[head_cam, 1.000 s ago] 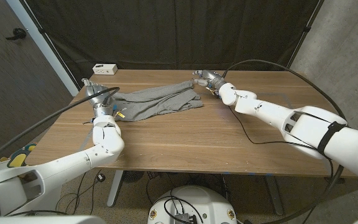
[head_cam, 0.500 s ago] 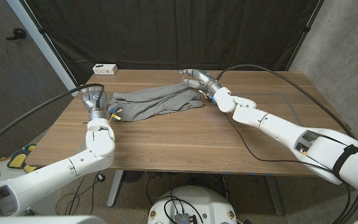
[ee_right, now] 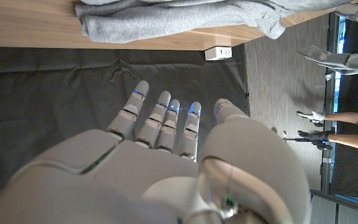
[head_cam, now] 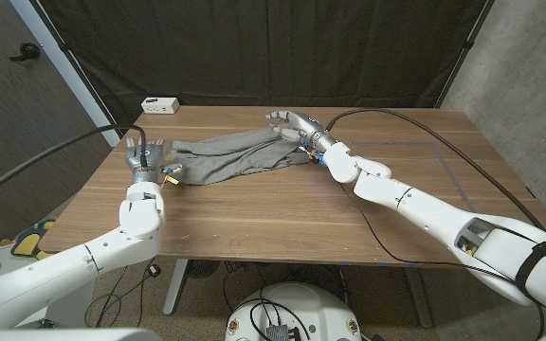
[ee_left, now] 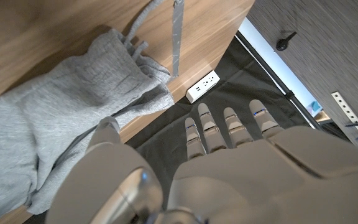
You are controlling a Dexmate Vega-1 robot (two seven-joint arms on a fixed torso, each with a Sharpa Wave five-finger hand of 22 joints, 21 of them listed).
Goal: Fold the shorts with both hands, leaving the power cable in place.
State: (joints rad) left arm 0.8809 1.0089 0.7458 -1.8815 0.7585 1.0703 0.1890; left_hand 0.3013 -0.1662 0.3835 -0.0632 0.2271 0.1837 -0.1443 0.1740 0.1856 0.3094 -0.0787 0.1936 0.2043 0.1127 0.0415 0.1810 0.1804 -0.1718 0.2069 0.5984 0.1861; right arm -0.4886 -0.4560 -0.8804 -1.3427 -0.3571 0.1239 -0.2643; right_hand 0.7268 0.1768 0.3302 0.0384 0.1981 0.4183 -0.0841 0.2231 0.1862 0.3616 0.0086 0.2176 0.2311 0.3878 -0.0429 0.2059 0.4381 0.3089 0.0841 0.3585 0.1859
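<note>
The head view looks down from above onto the whole bench (head_cam: 282, 208). Both wrist views look close along their own robot hand, seemingly upside down, sharing the grey shorts (ee_left: 61, 130) and bench edge.

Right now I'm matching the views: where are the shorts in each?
Head view: shorts lie at the table's far middle, between both hands.
Left wrist view: grey heap beside the thumb.
Right wrist view: along the table edge.
Shared landmark: white power strip.

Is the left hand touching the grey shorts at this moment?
Cannot tell. In the head view the left hand stands open by the shorts' left edge with no clear gap; the left wrist view shows its fingers spread, holding nothing.
</note>
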